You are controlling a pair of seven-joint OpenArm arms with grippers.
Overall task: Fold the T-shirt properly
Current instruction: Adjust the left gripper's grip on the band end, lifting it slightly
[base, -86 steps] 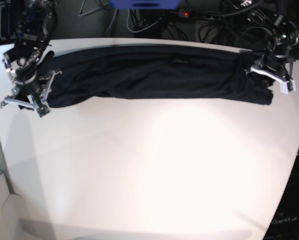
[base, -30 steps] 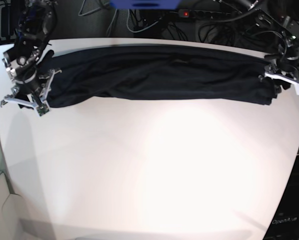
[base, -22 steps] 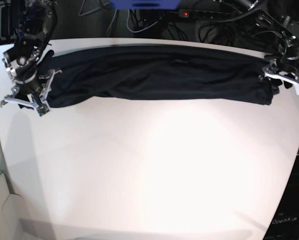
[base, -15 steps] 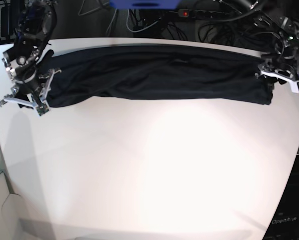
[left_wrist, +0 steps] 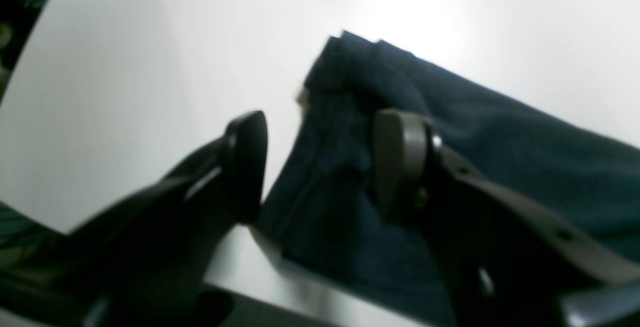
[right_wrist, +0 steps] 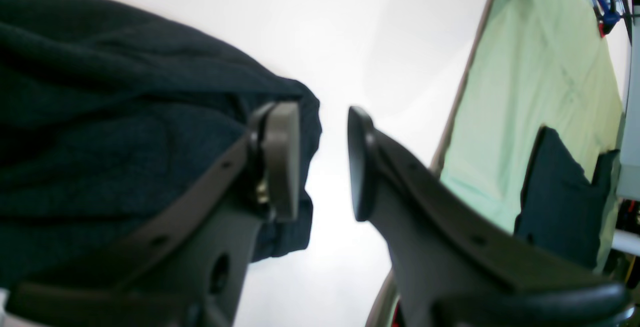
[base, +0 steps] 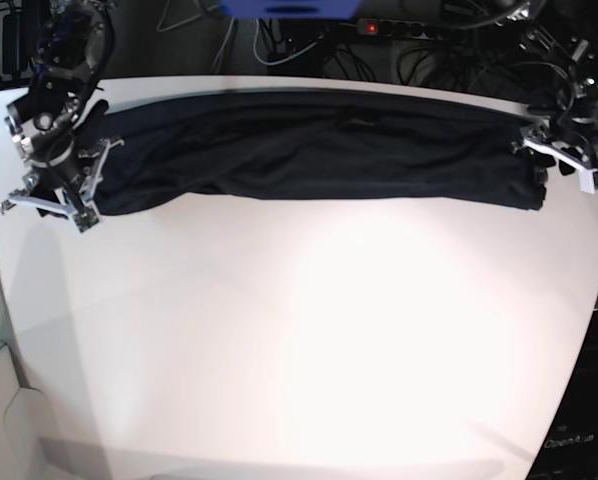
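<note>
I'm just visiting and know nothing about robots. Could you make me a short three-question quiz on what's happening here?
1. True or false: the T-shirt is stretched in a long band across the far side of the table.
2. The left gripper is: A) clamped on cloth B) open over the shirt's end C) out of sight.
3. What sits between the right gripper pads?

Key: 1 true; 2 B; 3 nothing, the shirt lies beside them.

Hidden and cut-off parts around the T-shirt

Blurred in the left wrist view only. Shirt end partly covered by a finger of the left gripper; other end running off the right wrist picture's left edge, behind the right gripper.
</note>
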